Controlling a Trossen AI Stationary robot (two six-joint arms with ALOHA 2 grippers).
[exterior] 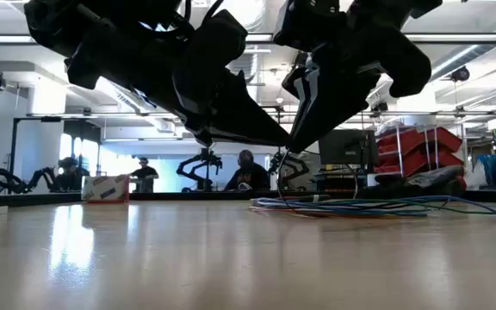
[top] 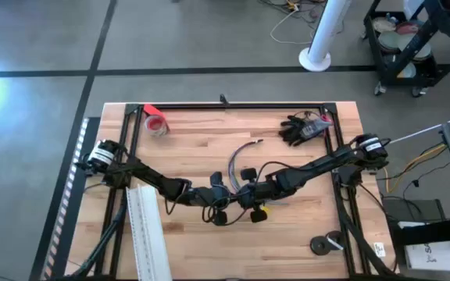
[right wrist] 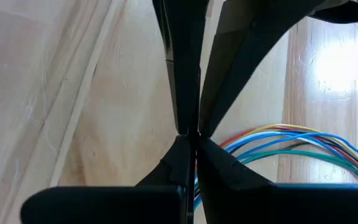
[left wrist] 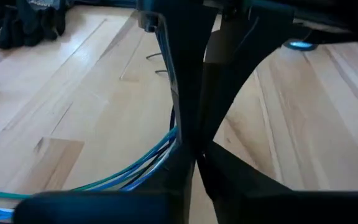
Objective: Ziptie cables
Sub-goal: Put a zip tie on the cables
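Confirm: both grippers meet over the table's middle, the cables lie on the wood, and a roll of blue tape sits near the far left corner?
Not quite: the tape roll is red, as the high view shows. The left gripper and right gripper do meet mid-table, with the cables on the wood.

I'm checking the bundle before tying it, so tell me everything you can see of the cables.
The cables are a loose bunch of thin flexible wires, mostly blue with green, plus red, yellow and dark strands showing in the right wrist view. They lie flat on the wooden table near its middle, curving in an arc and fanning apart rather than being tightly gathered. The left tool and the right tool meet tip to tip just over them. A tie is visible around them.
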